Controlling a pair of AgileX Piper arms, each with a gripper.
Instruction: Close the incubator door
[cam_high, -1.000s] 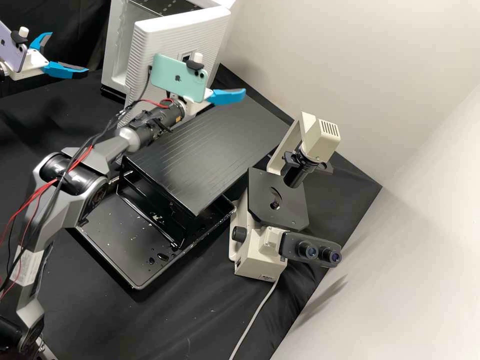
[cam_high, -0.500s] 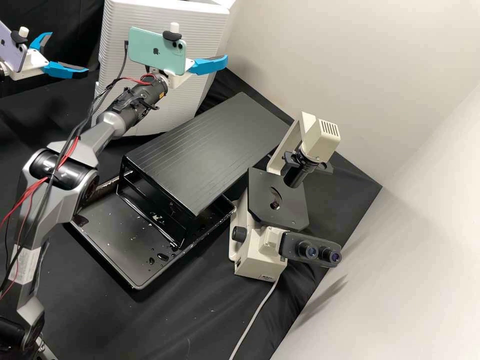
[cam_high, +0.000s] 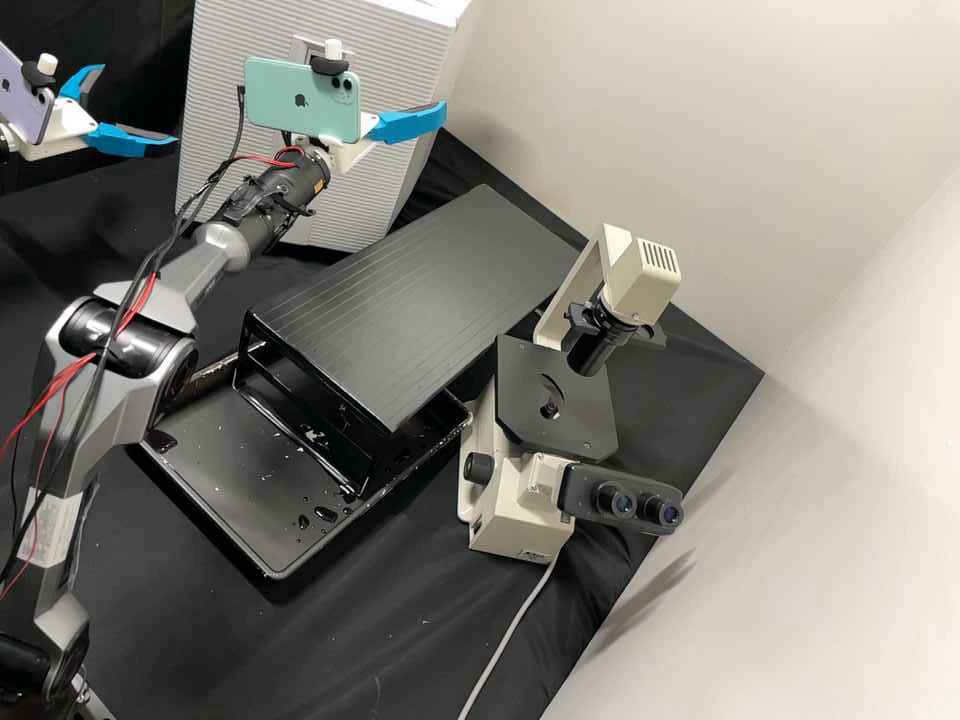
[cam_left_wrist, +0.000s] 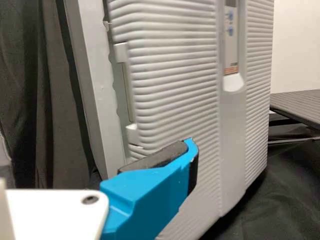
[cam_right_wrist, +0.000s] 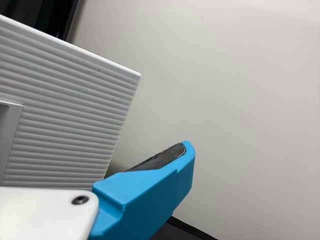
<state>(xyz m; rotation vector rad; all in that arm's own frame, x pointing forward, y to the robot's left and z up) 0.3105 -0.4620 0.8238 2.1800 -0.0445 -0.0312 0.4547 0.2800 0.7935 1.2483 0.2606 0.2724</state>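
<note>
Incubator door (cam_high: 345, 200), at 11 o'clock in the high view, set against or close to the incubator (cam_left_wrist: 92, 85); whether it is fully shut cannot be told. The right gripper (cam_high: 410, 122), between 11 and 12 o'clock, is before the door, fingers open and empty; contact cannot be determined. The left gripper (cam_high: 138, 105), at 10 o'clock, has fingers spread, likewise empty. Stand (cam_high: 420, 300) at centre; tray (cam_high: 215, 510) at 8 o'clock; microscope (cam_high: 515, 520) at 4 o'clock.
</note>
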